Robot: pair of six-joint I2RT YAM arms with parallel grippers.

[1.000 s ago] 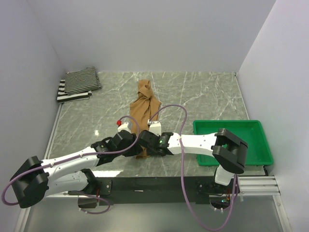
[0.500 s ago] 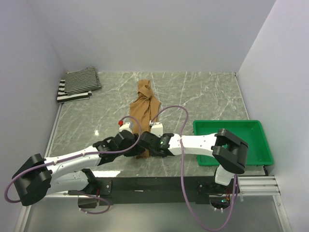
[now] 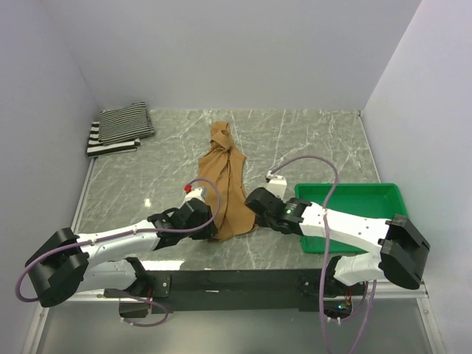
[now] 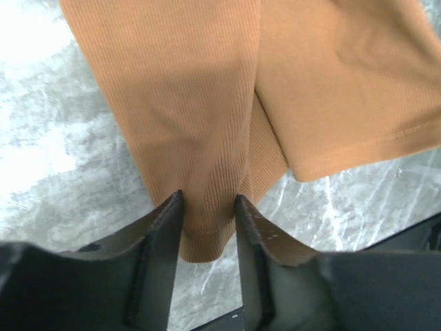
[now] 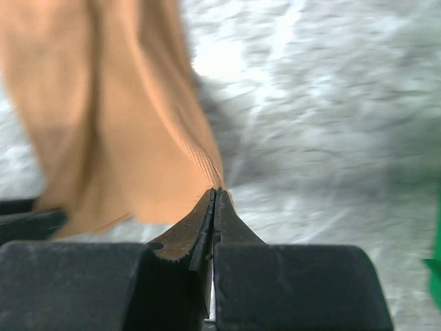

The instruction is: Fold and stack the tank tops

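Note:
The tan-brown tank top (image 3: 225, 177) lies lengthwise in the middle of the table, its lower hem spread toward me. My left gripper (image 3: 212, 225) is at the hem's left corner. In the left wrist view its jaws (image 4: 209, 207) stand partly open around a bunched fold of the ribbed tan cloth (image 4: 207, 124). My right gripper (image 3: 254, 217) is at the hem's right corner. In the right wrist view its fingertips (image 5: 217, 193) are shut on the tan edge (image 5: 138, 138). The pinstriped tank top (image 3: 127, 120) lies folded on the wide-striped one (image 3: 110, 145) at the back left.
A green plastic tray (image 3: 376, 203) sits at the right, partly under my right arm. The table's dark front edge (image 3: 243, 276) is just below the hem. White walls close in the back and both sides.
My right gripper has shut on the hem's right corner and swung right, spreading the lower part of the tan top. My left gripper narrowed slightly around the left corner.

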